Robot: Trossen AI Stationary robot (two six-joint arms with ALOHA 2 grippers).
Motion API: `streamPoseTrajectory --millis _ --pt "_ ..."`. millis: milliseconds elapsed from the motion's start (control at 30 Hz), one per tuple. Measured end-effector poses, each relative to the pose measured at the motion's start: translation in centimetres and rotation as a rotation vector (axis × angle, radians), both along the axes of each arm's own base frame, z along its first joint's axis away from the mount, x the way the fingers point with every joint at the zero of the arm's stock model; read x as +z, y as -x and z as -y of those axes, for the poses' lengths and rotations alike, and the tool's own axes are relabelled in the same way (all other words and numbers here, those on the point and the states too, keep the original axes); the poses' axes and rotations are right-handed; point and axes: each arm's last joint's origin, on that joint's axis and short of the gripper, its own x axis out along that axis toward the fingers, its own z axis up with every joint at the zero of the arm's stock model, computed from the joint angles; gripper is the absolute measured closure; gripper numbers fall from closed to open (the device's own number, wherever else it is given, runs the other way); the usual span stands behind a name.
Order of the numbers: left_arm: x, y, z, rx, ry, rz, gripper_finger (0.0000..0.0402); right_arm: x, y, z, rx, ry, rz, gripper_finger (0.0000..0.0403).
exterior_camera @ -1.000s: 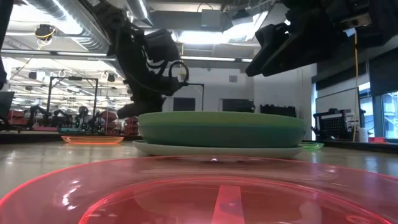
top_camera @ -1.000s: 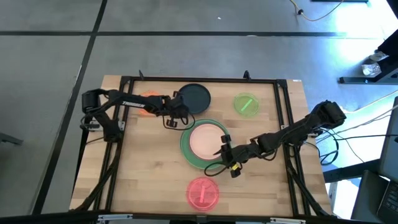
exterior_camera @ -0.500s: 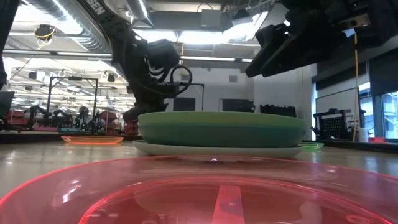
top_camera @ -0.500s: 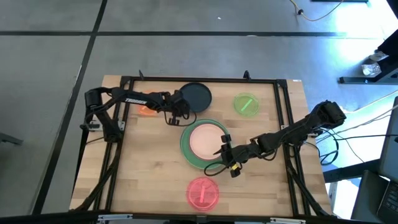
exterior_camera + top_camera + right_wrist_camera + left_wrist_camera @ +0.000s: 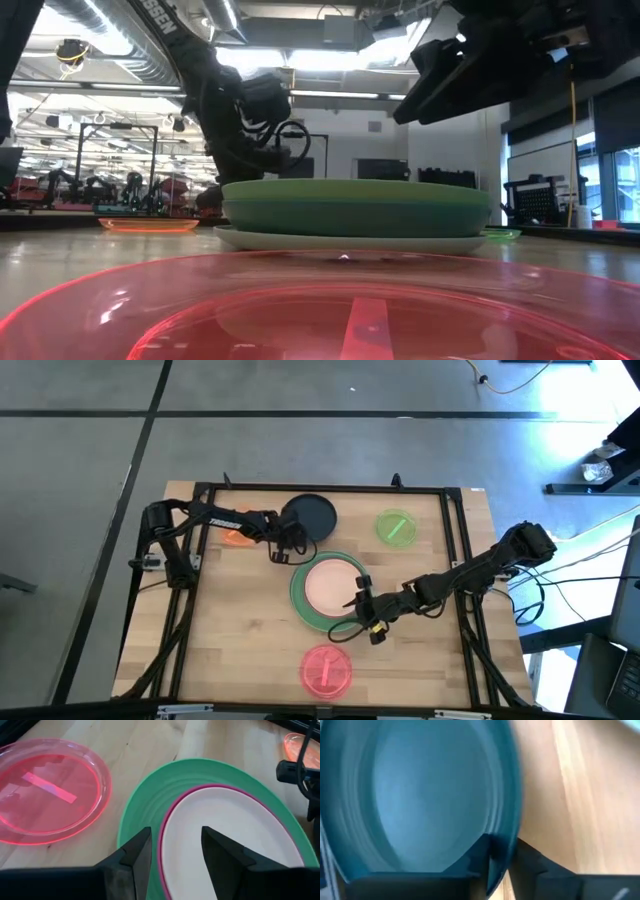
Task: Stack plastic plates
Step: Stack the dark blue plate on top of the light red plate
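Note:
A dark navy plate point(image 5: 310, 517) lies at the table's far middle. My left gripper point(image 5: 289, 546) is shut on its near-left rim. In the middle stands a stack point(image 5: 328, 590): a peach plate on a magenta one, on a green plate point(image 5: 145, 805). The low view shows teal point(image 5: 350, 216) and pale point(image 5: 350, 241) plates under the green one. My right gripper point(image 5: 172, 855) is open and empty, above the stack's near-right rim. A small lime plate point(image 5: 395, 527), a small orange plate point(image 5: 236, 536) and a small pink-red plate point(image 5: 326, 670) lie flat on the table. My left gripper pinches the navy plate's rim point(image 5: 501, 851) between its two fingers, one finger over the plate's inner side and one on its outer side. The fingers come at it from the table's near-left side. Whether the plate is off the table I cannot tell.
A black metal frame point(image 5: 455, 550) runs around the wooden table top. The orange plate lies partly under my left arm. Bare wood lies at the near left and near right of the table.
My left gripper has gone a little toward the table's far right and down, closing in on the navy plate's rim. More of the orange plate shows beside the arm now.

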Motion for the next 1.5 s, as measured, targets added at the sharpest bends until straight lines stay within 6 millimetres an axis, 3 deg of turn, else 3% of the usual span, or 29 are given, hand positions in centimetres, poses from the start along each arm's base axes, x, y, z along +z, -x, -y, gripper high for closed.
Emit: streamPoseTrajectory --millis 133,400,633,800,1033,1200,1333,1500 --pt "1.1 -0.3 0.7 -0.013 -0.029 0.039 0.0392 0.0 0.0 0.1 -0.018 0.015 0.001 0.0242" --pt "4.3 -0.3 3.2 -0.049 -0.084 0.125 0.0397 0.6 0.1 0.2 -0.053 0.039 0.036 0.0242" --pt "7.9 -0.1 6.8 -0.115 -0.087 0.269 0.0397 3.8 2.2 0.8 -0.057 0.039 0.096 0.0242" --pt "9.2 -0.1 9.6 -0.152 -0.062 0.353 0.0397 6.5 4.1 1.9 -0.129 0.068 0.178 0.0242" --pt "9.2 -0.4 14.0 -0.23 0.015 0.41 0.0396 8.2 7.6 4.3 -0.483 0.136 0.19 0.0242" --pt "8.9 -0.8 16.9 -0.308 0.088 0.454 0.0394 7.5 9.0 5.3 -0.701 0.177 0.196 0.0242" --pt "8.2 -1.4 19.0 -0.376 0.122 0.49 0.0394 6.1 9.3 5.5 -0.739 0.237 0.193 0.0242" --pt "6.5 -2.1 20.8 -0.433 0.145 0.47 0.0393 5.9 9.4 5.6 -0.748 0.229 0.195 0.0242"
